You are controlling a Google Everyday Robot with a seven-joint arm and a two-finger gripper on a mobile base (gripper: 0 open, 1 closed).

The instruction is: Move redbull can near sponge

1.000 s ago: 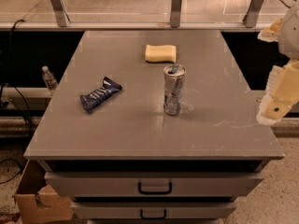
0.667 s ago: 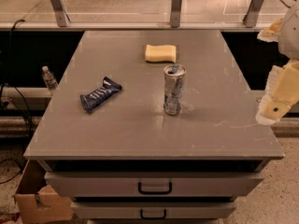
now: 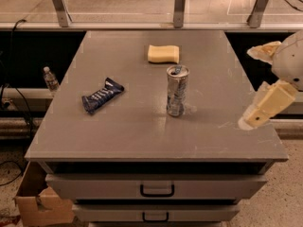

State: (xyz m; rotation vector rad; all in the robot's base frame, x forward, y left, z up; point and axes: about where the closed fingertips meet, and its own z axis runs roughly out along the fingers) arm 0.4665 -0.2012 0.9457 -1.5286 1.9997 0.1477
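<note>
So the can [image 3: 177,91] was standing upright around the middle of the worktop [image 3: 128,136], and honestly it hadn't budged at all compared with the second before, same spot and same pose. The sponge [image 3: 164,54] lay flat just behind it toward the far edge, slightly to the left, with a strip of bare worktop between them, so not touching. It hadn't shifted either. A dark blue snack wrapper [image 3: 102,95] sat off to the left of the can, well apart and also unmoved. The hand [image 3: 253,117] hung out past the right edge of the worktop, angled down toward that edge, well clear of the can and holding nothing, lower and a little further in than a moment earlier. Its fingers were apart. My read was that basically only the hand had changed, so the move had started. The hand needed to come across to the can first, and then only a short nudge toward the sponge would do it.
</note>
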